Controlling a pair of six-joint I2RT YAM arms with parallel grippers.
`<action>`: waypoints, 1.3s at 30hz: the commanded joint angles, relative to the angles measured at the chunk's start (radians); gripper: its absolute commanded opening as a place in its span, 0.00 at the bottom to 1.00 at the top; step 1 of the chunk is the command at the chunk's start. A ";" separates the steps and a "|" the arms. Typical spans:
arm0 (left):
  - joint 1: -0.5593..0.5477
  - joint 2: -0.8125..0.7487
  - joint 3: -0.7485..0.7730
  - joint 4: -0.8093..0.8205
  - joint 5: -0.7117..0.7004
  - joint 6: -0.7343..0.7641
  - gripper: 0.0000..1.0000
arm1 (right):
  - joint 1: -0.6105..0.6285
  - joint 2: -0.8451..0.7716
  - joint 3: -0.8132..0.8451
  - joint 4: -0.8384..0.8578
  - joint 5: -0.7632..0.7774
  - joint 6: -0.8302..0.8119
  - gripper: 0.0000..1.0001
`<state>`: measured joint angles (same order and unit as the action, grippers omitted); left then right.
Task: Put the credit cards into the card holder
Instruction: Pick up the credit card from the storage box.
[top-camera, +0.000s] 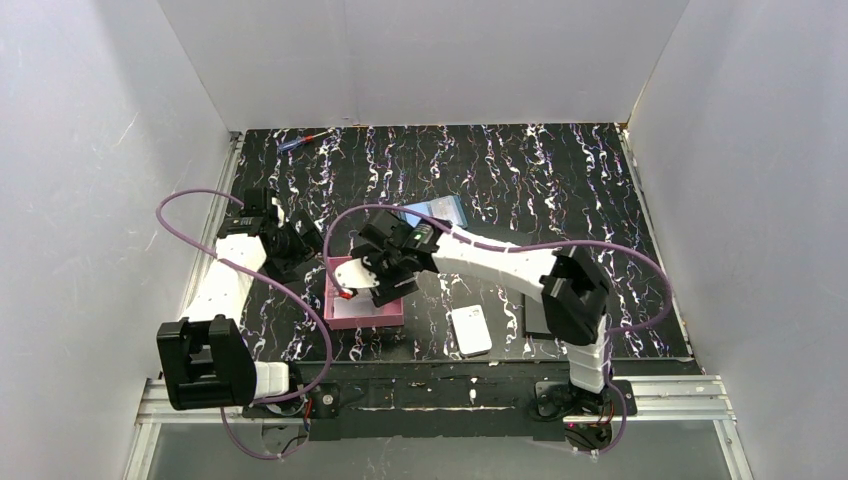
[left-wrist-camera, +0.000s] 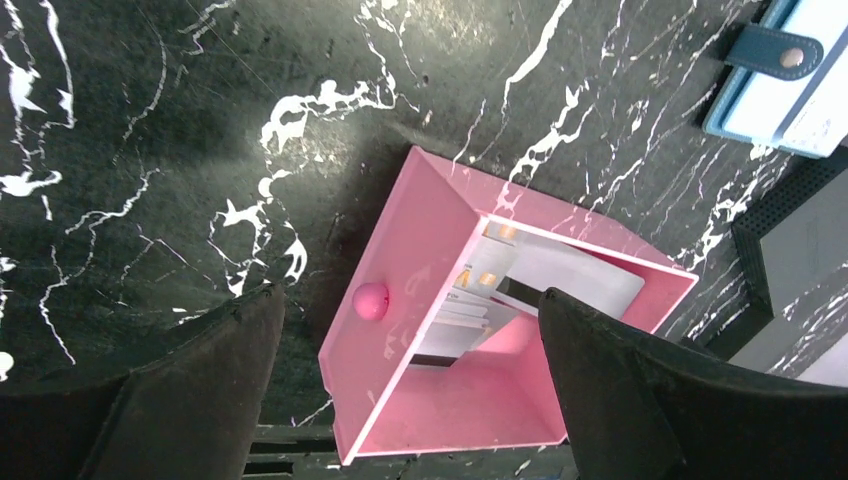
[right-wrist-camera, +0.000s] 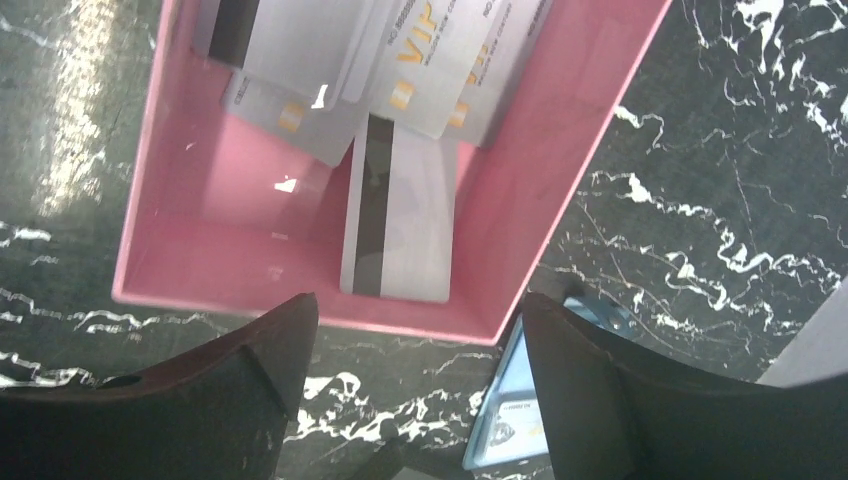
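Table (top-camera: 560, 170), pink tray (top-camera: 365, 316), card holder (top-camera: 438, 211), white block (top-camera: 470, 330)

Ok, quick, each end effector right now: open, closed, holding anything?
Left end effector: open, holding nothing.
Right end effector: open, holding nothing.

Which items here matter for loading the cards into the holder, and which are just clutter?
Job in hand:
credit cards, lying in the tray
card holder, teal, beside the tray

Just lying about:
pink tray, only containing the cards
white block
flat black rectangle
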<state>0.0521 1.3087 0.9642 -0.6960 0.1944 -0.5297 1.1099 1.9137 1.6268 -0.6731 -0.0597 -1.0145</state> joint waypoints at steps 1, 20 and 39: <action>0.018 0.007 0.030 0.011 -0.066 -0.008 0.98 | 0.017 0.060 0.095 -0.032 -0.001 0.024 0.82; 0.045 0.061 0.070 -0.007 -0.089 -0.001 0.98 | 0.096 0.199 0.092 -0.005 0.163 0.044 0.78; 0.045 0.042 0.062 -0.008 -0.085 0.004 0.98 | 0.148 0.249 0.100 0.125 0.428 0.027 0.21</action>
<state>0.0906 1.3716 1.0126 -0.6849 0.1261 -0.5350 1.2514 2.1666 1.6924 -0.5892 0.3340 -0.9840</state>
